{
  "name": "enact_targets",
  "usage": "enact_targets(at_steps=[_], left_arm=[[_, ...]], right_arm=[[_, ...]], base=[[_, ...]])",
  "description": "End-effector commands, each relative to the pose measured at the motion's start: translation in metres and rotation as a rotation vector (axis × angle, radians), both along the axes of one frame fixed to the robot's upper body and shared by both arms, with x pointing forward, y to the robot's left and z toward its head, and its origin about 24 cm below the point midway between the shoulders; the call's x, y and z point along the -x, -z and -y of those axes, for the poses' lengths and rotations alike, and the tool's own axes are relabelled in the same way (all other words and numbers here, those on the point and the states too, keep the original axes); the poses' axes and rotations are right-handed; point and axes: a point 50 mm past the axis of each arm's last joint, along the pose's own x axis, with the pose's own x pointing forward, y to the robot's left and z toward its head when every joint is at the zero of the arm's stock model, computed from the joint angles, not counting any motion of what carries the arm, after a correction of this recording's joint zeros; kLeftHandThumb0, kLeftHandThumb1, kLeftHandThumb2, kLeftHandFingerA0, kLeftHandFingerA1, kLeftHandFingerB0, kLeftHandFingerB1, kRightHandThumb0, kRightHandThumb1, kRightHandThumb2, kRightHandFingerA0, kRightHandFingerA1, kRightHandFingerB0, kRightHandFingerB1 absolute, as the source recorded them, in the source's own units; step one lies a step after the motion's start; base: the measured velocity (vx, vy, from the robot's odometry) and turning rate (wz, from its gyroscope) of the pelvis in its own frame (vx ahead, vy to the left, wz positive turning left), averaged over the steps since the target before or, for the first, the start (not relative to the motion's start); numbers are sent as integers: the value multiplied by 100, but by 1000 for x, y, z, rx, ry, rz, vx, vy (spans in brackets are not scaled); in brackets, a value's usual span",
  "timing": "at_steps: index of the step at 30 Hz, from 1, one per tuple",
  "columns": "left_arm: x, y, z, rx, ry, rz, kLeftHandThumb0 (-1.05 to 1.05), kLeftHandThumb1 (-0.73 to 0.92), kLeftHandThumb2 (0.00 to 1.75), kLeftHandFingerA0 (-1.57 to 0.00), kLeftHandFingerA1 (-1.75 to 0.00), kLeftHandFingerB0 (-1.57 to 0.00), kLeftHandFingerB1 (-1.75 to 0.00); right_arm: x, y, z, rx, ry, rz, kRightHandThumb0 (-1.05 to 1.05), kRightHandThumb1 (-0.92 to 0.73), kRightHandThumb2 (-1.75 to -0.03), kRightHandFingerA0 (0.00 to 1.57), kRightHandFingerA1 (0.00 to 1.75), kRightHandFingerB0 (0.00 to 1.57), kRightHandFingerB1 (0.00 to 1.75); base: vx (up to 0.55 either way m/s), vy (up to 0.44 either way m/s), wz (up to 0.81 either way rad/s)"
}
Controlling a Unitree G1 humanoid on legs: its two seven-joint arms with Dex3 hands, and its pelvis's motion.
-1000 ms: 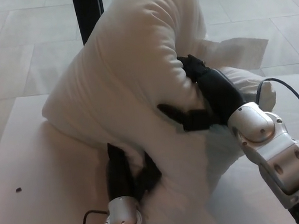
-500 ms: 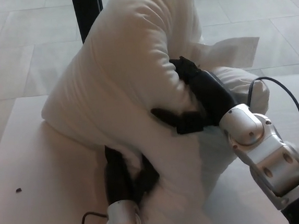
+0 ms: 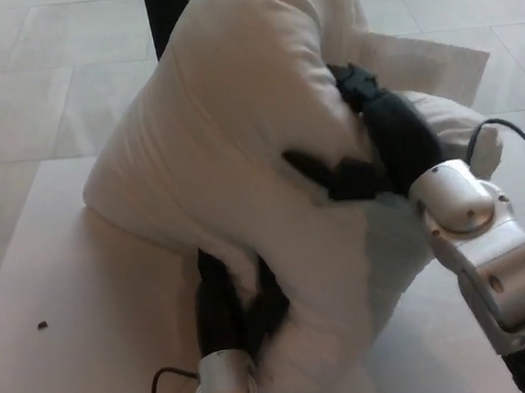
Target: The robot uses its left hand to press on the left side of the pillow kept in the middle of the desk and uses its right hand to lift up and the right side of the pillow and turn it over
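Observation:
A big white pillow (image 3: 230, 135) stands folded up over the middle of the white desk (image 3: 79, 304), its right side raised high and bent toward the left. My right hand (image 3: 368, 146) grips that raised side, thumb in front and fingers sunk into the fabric. My left hand (image 3: 230, 300) lies under the lifted fold at the near edge, pressed against the pillow's lower part. Its fingertips are hidden by the fabric.
A black post (image 3: 168, 12) rises behind the pillow. Pale tiled floor (image 3: 31, 79) lies beyond the desk's far edge. A small dark speck (image 3: 42, 324) sits on the desk at the left. Black cables run from both wrists.
The whole picture has shifted slightly right and up, so the camera moved. My right hand still holds the raised side and has lifted it a little higher.

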Motion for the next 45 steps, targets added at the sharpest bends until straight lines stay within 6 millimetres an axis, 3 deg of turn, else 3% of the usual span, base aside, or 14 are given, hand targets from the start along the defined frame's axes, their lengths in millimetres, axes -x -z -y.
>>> enact_targets(at_steps=[1,2,7,15,17,18,20,32,33,34,35,36,39,45], left_arm=[[23,11,3,99,232,-156,-68,54,88,-34,-87,0,-13],[20,9,-4,90,215,-143,-59,67,60,-22,-84,0,-14],[5,-20,-43,177,116,-56,-56,65,60,-17,-58,0,-15],[-7,-50,-103,90,23,-3,-62,50,83,-33,-79,0,-10],[-6,-52,-128,61,-9,-12,-53,58,59,-30,-63,-1,-20],[-4,-53,-138,44,-24,-16,-57,43,83,-29,-64,0,-22],[1,-53,-158,-6,-62,-28,-55,59,57,-25,-55,0,-27],[20,-44,-194,-25,-136,-77,-52,55,58,-25,-55,-8,-31],[26,-47,-206,-29,-110,-71,-61,45,80,-31,-65,-5,-34],[27,-48,-209,-29,-119,-73,-62,44,80,-32,-66,-3,-41],[30,-50,-218,-30,-141,-72,-58,42,82,-25,-61,-2,-26],[33,-51,-229,-38,-165,-63,-55,57,58,-17,-53,-2,-28],[60,-51,-270,-12,-274,-44,-57,46,78,-30,-62,-4,-40],[100,-49,-325,-7,-498,-99,-63,43,79,-34,-63,-7,-46]], right_arm=[[13,-23,55,-488,-111,-72,-47,-47,-81,57,72,33,48],[13,-22,65,-493,-95,-77,-42,-59,-59,42,56,39,35],[20,-2,111,-465,36,-130,-56,-45,-82,50,61,32,47],[42,19,158,-431,163,-191,-45,-58,-58,34,46,38,32],[49,24,177,-427,204,-214,-50,-46,-76,34,55,32,44],[53,25,185,-417,230,-214,-50,-45,-76,35,55,33,45],[61,27,203,-399,294,-208,-45,-57,-57,44,50,39,32],[80,23,235,-392,367,-199,-63,-63,-59,32,47,28,29],[91,11,251,-381,397,-171,-37,-45,-102,5,52,0,48],[93,10,255,-381,404,-164,-37,-46,-103,5,53,0,49],[99,6,266,-399,440,-143,-70,-69,-61,20,46,20,27],[107,3,279,-411,493,-124,-74,-55,-89,19,54,13,41],[148,1,330,-425,706,-32,-84,-61,-59,36,69,31,50],[219,15,389,-643,1066,81,-86,-51,-89,22,80,14,65]], base=[[0,0,0],[0,0,0],[0,0,0],[0,0,0],[0,0,0],[0,0,0],[0,0,0],[0,0,0],[0,0,0],[0,0,0],[0,0,0],[0,0,0],[0,0,0],[0,0,0]])
